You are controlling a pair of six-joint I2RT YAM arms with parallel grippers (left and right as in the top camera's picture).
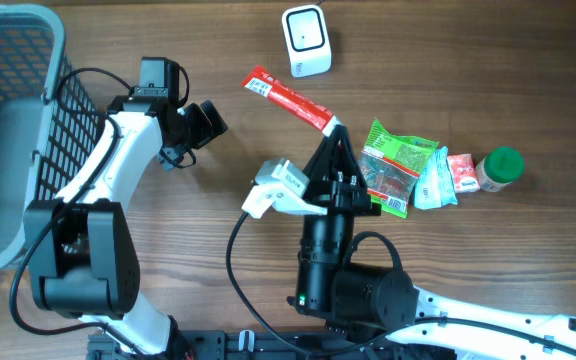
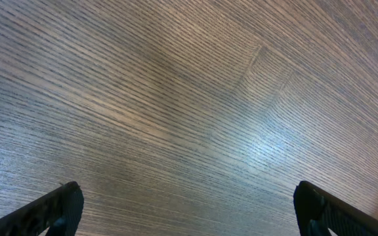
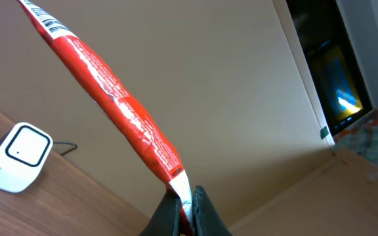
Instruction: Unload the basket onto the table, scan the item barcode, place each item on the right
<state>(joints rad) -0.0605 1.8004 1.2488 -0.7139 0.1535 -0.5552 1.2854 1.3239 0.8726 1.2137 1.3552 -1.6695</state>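
Overhead, a grey-blue basket (image 1: pixel 23 45) sat at the far left edge of the desk (image 1: pixel 198 215). Only its own grey bottom and black mesh wall showed, and the left arm covered part of its near side. Just right of it, the left gripper (image 1: pixel 208 120) hung over bare wood. The left wrist view had its two dark fingers (image 2: pixel 61 206) spread as wide as they go, with nothing between them but the grain of the desk.

Further right, a long red snack stick (image 1: pixel 288 98) ran slantwise from upper left to lower right. A white scanner (image 1: pixel 306 40) stood just beyond it near the far edge of the desk, apart from the stick.

The right gripper (image 1: pixel 334 130) was pinched tight on the stick's lower right end. From the right wrist camera, the gripper (image 3: pixel 186 196) clamped the pale crimped seam, and the red snack stick (image 3: pixel 117 105) rose away from it, off the desk. A barcode (image 3: pixel 48 23) was printed near the stick's far tip. The scanner (image 3: pixel 15 157) lay low at the left, well apart from that tip.

Right of the gripper, several things lay loose in a row: a green packet (image 1: pixel 396 165), a pale blue packet (image 1: pixel 433 185) touching it, a small red packet (image 1: pixel 460 172), and last a green-capped bottle (image 1: pixel 501 168).
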